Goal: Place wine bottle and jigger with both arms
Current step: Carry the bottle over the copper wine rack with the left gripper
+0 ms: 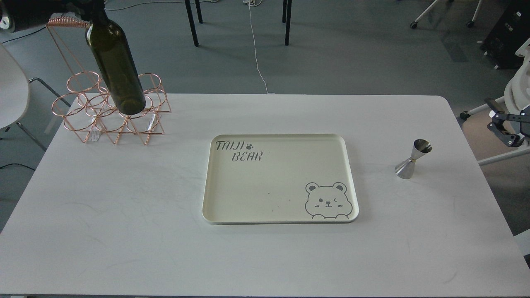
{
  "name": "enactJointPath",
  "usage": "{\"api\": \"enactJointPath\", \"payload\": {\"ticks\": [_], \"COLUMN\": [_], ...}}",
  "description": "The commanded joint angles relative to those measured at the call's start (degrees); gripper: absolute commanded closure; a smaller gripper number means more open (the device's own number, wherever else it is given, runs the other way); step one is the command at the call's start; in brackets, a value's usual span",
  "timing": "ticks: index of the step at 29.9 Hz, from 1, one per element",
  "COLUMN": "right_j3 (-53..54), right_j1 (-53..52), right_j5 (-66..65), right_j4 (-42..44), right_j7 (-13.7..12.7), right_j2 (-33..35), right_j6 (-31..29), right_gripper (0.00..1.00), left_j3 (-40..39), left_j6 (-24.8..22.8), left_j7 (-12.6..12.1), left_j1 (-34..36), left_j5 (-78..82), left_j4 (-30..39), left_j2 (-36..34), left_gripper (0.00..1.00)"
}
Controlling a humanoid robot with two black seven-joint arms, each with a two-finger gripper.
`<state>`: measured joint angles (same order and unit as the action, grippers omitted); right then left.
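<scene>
The wine bottle, dark olive green, hangs tilted at the far left, its neck hidden at the top edge. My left gripper shows only as a dark shape at the top left corner, closed round the bottle's neck. The bottle's base is at the front right ring of the copper wire rack; I cannot tell whether it is inside the ring. The steel jigger stands upright on the table at the right, untouched. My right gripper is in view at the right edge.
A cream tray with a bear drawing lies in the middle of the white table. A white chair is left of the table. A white frame stands past the right edge.
</scene>
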<state>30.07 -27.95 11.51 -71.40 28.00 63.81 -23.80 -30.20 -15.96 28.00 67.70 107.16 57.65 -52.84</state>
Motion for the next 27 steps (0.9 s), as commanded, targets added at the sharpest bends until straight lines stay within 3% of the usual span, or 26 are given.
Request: {"api": "enactJointPath", "payload": {"ticks": [1,27], "right_j3": [0.1,-0.1], "right_j1": [0.0,0.5], "right_j5": [0.0,0.0], "right_j4": [0.0,0.0], "right_j7": [0.0,0.0], "right_j2": [0.0,0.3], "right_j6": [0.1,0.0], "right_gripper": [0.01,0.02], "left_j3": [0.2,1.8], "left_j6": [0.2,1.5], "left_j7": [0.0,0.0], "left_j1": [0.1,-0.8], "left_j5": [0.0,-0.1], "left_j4": [-0.4,-5.3], "left_j2": [0.5,4.7], "left_gripper": [0.93,0.91]}}
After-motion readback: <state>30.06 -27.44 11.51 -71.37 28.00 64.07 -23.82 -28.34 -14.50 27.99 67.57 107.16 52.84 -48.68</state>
